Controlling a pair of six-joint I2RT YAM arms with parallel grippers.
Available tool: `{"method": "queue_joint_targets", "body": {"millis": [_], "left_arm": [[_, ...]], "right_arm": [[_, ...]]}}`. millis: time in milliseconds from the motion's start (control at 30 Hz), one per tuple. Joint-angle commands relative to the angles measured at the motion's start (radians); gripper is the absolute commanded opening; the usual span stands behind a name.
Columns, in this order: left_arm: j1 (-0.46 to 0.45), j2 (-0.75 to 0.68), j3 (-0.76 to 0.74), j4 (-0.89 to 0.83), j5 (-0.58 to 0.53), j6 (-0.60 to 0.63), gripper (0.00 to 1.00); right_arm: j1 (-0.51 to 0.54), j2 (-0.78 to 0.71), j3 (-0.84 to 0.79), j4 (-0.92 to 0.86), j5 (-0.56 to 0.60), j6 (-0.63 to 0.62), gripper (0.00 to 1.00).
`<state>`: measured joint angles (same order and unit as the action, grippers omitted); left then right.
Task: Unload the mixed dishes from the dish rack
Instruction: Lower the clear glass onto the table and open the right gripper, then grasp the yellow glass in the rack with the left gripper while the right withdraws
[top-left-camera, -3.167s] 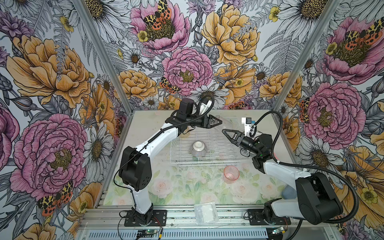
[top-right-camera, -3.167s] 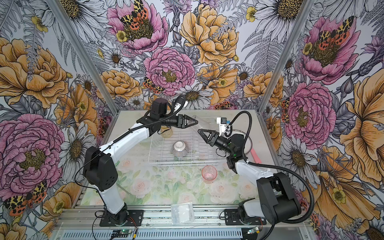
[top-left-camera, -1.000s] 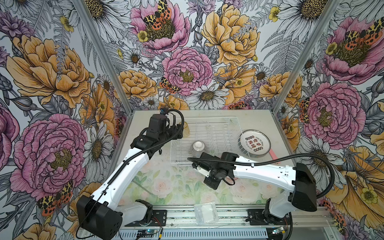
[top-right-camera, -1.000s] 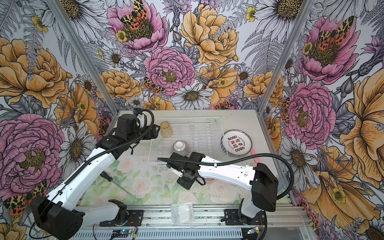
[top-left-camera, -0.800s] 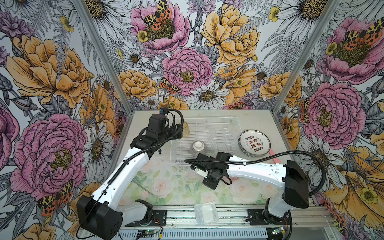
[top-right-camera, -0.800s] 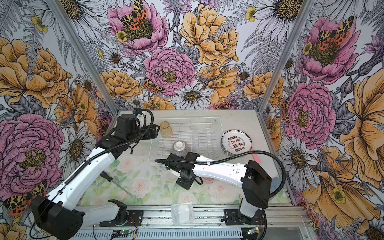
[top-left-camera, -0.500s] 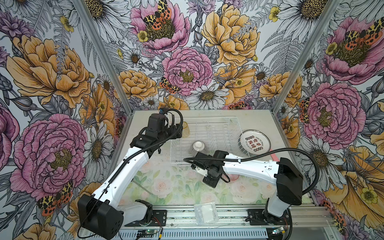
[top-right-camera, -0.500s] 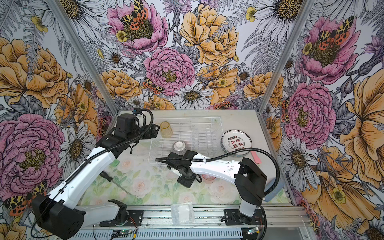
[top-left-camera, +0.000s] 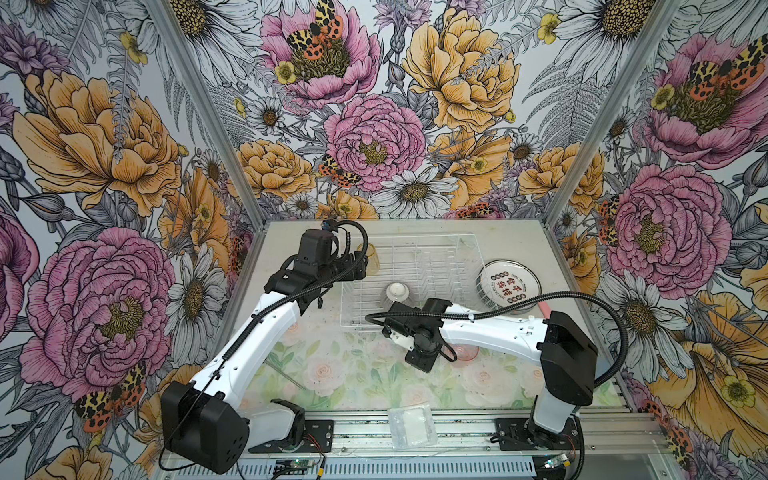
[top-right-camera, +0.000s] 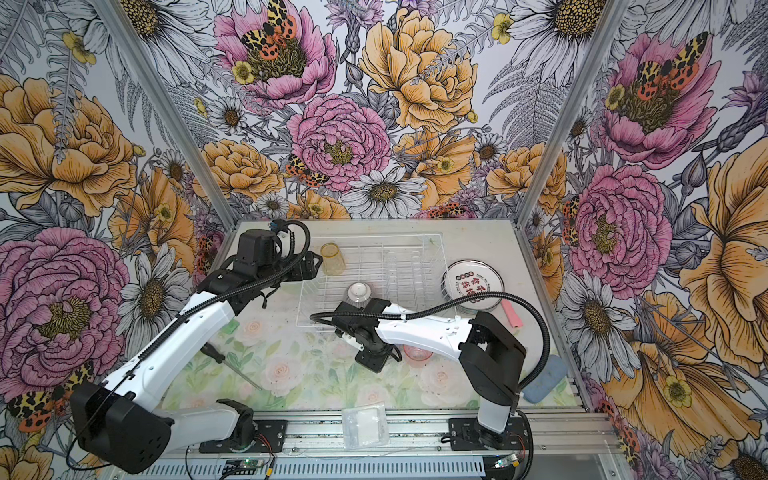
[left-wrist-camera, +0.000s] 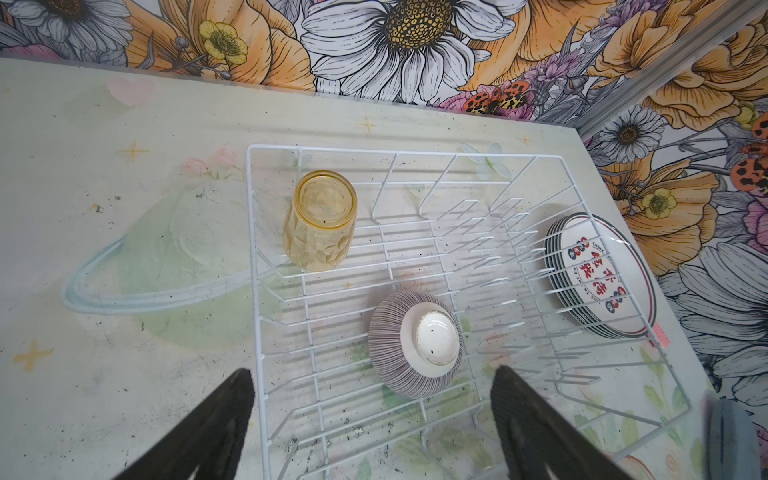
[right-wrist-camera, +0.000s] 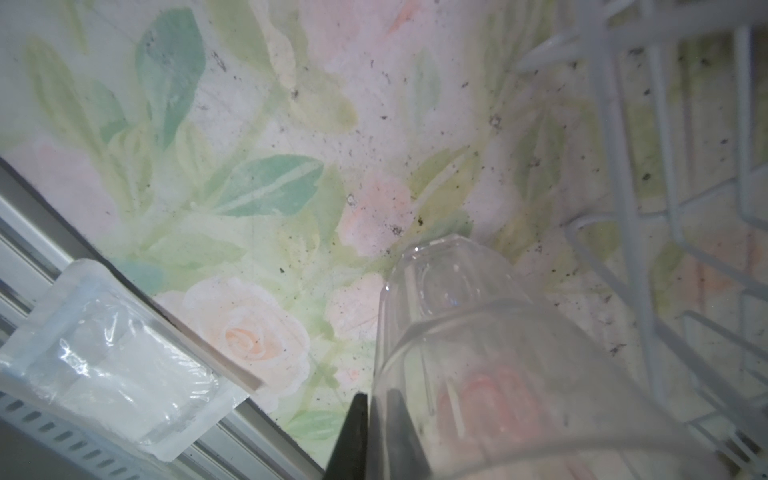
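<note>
Pinching clear tumbler (right-wrist-camera: 478, 332) by its wall with right gripper (right-wrist-camera: 374, 405), one finger (right-wrist-camera: 351, 440) outside, the other inside. Held low over table (right-wrist-camera: 270, 124) just in front of rack (left-wrist-camera: 415, 153), base toward table; cannot tell if touching.

Looks light, thin-walled, rigid, slick, faceted. Best taken at rim as here, or across body. Likely to tip or roll if let go tilted.

Spread wide on left gripper (left-wrist-camera: 372, 370), nothing held, hovering at rack's left edge just beside yellow tumbler (left-wrist-camera: 322, 224).

Left in rack: yellow tumbler upside down at far-left corner, bowl (left-wrist-camera: 415, 345) foot-up mid-floor. Bowl probably heavier ceramic, breakable; grab over rim, not smooth foot.

Plates (left-wrist-camera: 598, 278) stacked at rack's right end, seemingly outside wire; not sure. Pink tumbler (top-right-camera: 417, 353) out on table, partly under right arm.

Versus earliest frame: both grippers over rack then. Since then, right arm swung out front with clear tumbler, left arm pulled back to rack's left edge. Bowl, pink tumbler unmoved.
</note>
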<state>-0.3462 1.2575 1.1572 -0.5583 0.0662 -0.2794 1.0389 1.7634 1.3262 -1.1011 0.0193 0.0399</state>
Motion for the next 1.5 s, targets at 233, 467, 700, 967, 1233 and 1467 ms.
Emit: {"method": "queue_joint_targets", "body": {"millis": [233, 467, 700, 967, 1233, 1467], "left_arm": [[0.013, 0.013, -0.010, 0.031, 0.029, 0.021, 0.91], [0.004, 0.039, -0.005, 0.027, 0.033, 0.028, 0.91], [-0.045, 0.111, 0.045, -0.021, -0.054, 0.069, 0.98], [-0.046, 0.312, 0.194, -0.061, -0.100, 0.155, 0.99], [-0.020, 0.603, 0.425, -0.137, -0.090, 0.203, 0.99], [-0.017, 0.760, 0.587, -0.206, -0.130, 0.228, 0.99]], "right_arm": [[-0.010, 0.010, 0.032, -0.002, 0.048, -0.012, 0.25], [-0.019, -0.067, 0.039, -0.001, 0.060, -0.007, 0.44], [-0.059, -0.210, 0.038, 0.029, -0.025, -0.013, 0.52], [-0.197, -0.389, 0.006, 0.132, -0.066, 0.039, 0.56], [-0.324, -0.513, -0.083, 0.202, -0.045, 0.078, 0.58], [-0.369, -0.567, -0.128, 0.225, -0.046, 0.083, 0.59]]}}
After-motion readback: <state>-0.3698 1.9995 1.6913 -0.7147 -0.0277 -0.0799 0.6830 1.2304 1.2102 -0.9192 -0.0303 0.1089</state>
